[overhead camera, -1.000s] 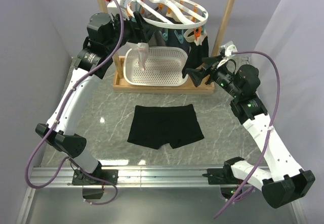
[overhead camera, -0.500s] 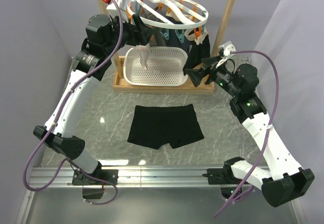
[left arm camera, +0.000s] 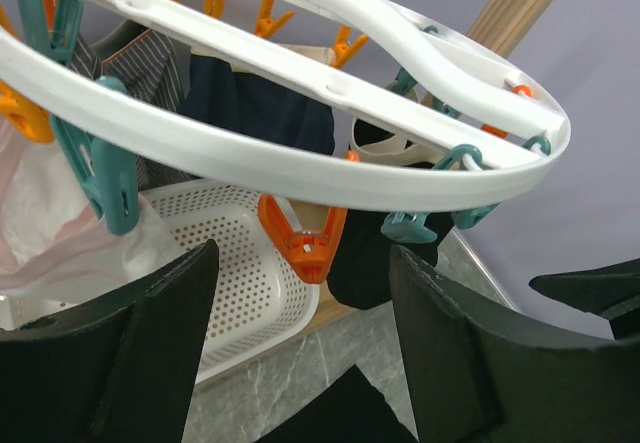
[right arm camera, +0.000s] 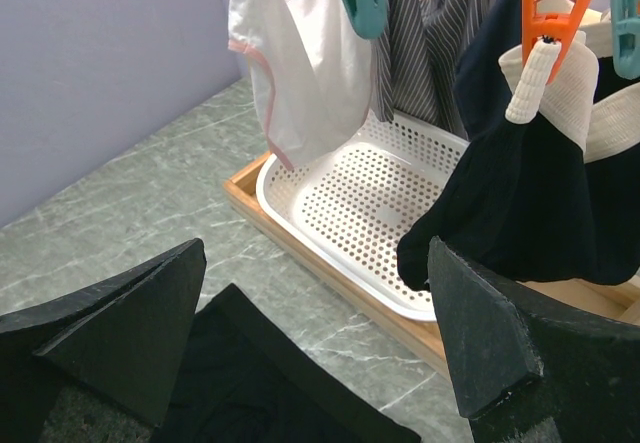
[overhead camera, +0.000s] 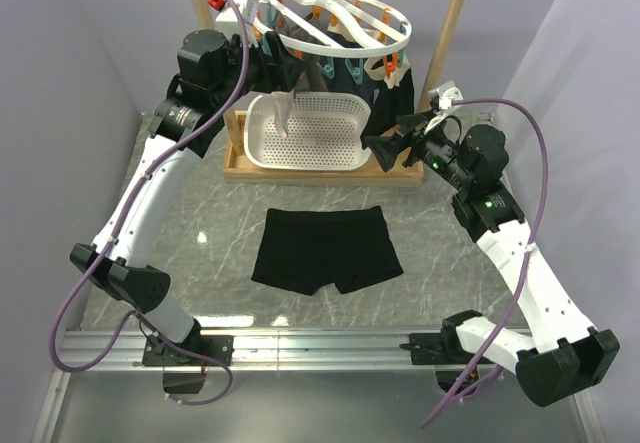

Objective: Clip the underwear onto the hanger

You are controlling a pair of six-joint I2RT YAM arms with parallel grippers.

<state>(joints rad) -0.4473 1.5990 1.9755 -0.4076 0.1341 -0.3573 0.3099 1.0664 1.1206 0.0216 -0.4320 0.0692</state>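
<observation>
The black underwear (overhead camera: 327, 250) lies flat on the marble table, waistband toward the rack; a corner shows in the left wrist view (left arm camera: 345, 413) and part in the right wrist view (right arm camera: 255, 383). The round white hanger (overhead camera: 330, 18) hangs from the wooden rack with orange and teal clips; its ring fills the left wrist view (left arm camera: 300, 158). My left gripper (overhead camera: 282, 58) is open and empty, just under the hanger's left rim, with an orange clip (left arm camera: 303, 238) ahead of it. My right gripper (overhead camera: 385, 143) is open and empty, at the basket's right end, above the table.
A white perforated basket (overhead camera: 340, 148) sits on the wooden rack base (overhead camera: 300, 171). A pale pink-white garment (right arm camera: 300, 58), striped cloth and a dark garment with a white band (right arm camera: 540, 193) hang from clips. The rack's wooden post (overhead camera: 452, 28) stands at right.
My left gripper has moved slightly down. My right gripper has barely moved. The underwear has not moved.
</observation>
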